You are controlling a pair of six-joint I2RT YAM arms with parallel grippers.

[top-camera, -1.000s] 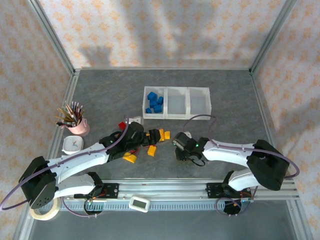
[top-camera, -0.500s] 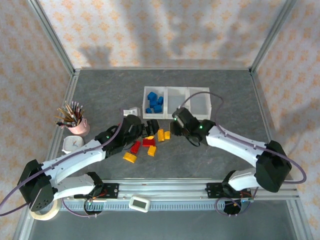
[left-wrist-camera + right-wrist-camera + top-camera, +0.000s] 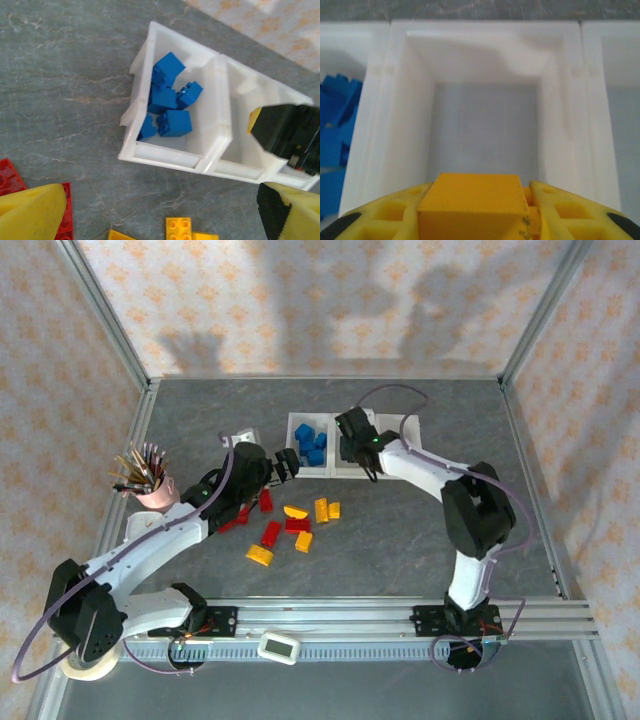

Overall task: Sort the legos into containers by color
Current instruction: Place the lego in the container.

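Right gripper (image 3: 358, 448) clamps yellow brick (image 3: 472, 197) above middle bin (image 3: 485, 130); left gripper (image 3: 285, 464) spread wide, empty.

Left gripper (image 3: 286, 465) wide; right gripper (image 3: 353, 443) on lego (image 3: 472, 202)

The containers (image 3: 398, 447) sit in a row toward the back middle of the desk (image 3: 430, 530). A pile of legos (image 3: 310, 445) is in the left bin. The right gripper (image 3: 355, 445) is over the middle bin with one brick (image 3: 472, 200) between its fingers, though I can't tell if it's dipped below the rim. The left gripper (image 3: 285, 465) is just left-front of the row. Loose bricks (image 3: 297, 525) lie on the desk in front of the containers, and the pencil cup (image 3: 152, 485) is way off left.
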